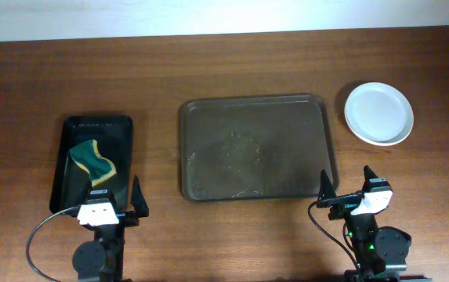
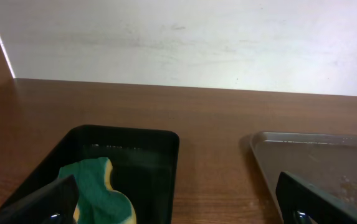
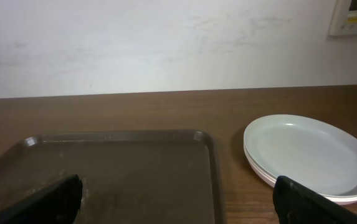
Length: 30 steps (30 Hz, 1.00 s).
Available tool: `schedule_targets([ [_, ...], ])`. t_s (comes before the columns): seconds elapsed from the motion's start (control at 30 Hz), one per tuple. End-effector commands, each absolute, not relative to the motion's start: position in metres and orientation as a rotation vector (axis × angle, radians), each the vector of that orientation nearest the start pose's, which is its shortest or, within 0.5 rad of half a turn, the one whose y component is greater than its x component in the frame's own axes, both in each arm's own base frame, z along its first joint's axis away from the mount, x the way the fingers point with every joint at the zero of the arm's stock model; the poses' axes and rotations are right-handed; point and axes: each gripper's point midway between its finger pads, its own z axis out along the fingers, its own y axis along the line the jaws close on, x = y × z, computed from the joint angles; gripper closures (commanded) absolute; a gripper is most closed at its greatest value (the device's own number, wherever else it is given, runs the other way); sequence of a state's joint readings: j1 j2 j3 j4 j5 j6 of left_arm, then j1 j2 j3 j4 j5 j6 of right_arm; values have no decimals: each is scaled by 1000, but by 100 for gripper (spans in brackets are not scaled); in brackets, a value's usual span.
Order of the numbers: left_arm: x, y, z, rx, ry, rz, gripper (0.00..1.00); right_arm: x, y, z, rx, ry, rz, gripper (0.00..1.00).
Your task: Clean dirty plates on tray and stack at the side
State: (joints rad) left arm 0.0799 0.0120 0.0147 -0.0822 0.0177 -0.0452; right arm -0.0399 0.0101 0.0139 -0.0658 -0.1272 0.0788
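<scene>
Your plates [image 1: 378,113] sit stacked on the tabletop [image 1: 224,63], right of the tray [image 1: 255,168], which holds only residue [image 1: 240,145]. I can make out two rims, possibly three. The sponge [image 1: 92,162] lies in the black tray [image 1: 118,129], likely to keep it off the wood. Your left claw [image 1: 103,192] and right claw [image 1: 345,174] both gape empty at the near edge, clear of everything. The job looks done.

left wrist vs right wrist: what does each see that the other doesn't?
Left wrist only: the small black tray holding a green-and-yellow sponge. Right wrist only: a stack of white plates on the table, right of the brown tray. Both: the brown tray with no plate on it, the table, the white wall.
</scene>
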Motion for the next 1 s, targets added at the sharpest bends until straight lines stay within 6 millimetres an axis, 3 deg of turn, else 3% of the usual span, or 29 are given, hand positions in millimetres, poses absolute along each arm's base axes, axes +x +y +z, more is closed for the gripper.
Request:
schedule_targets([
  [0.0,245,19,156,-85,1649,32,1,246,9,159,14,1637,124,2],
  [0.43,245,19,156,-85,1649,32,0,246,4,158,34,1640,101,2],
  [0.57,245,19,156,-85,1649,32,1,246,4,158,-71,1638,5,2],
  [0.97,245,19,156,-85,1649,32,1,246,6,158,-75,1637,12,2],
])
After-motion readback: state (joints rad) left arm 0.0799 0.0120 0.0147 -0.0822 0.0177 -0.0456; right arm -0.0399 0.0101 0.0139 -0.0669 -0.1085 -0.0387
